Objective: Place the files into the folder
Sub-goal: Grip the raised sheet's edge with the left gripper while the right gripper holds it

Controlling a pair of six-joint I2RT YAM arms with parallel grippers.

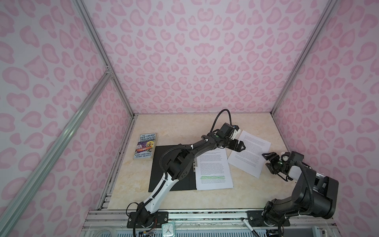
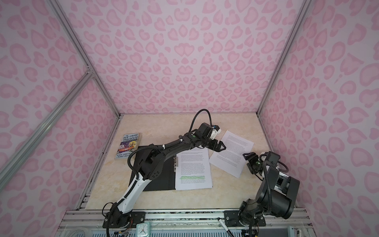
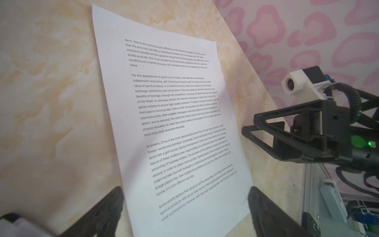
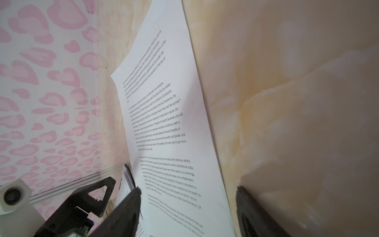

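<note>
I see the left gripper [image 1: 240, 148] wide open and empty at the loose sheet [image 1: 249, 156]; the right gripper [image 1: 268, 162] is open and empty beside it; other files [image 1: 213, 170] lie on the open folder [image 1: 156, 164]

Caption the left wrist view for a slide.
Open left tool faces a printed sheet on the table; open right tool opposite.

Beige marbled table [image 1: 184, 127] with a paperback book [image 1: 145, 146], an open black folder [image 1: 158, 174] and one loose printed sheet [image 1: 249, 156]
</note>
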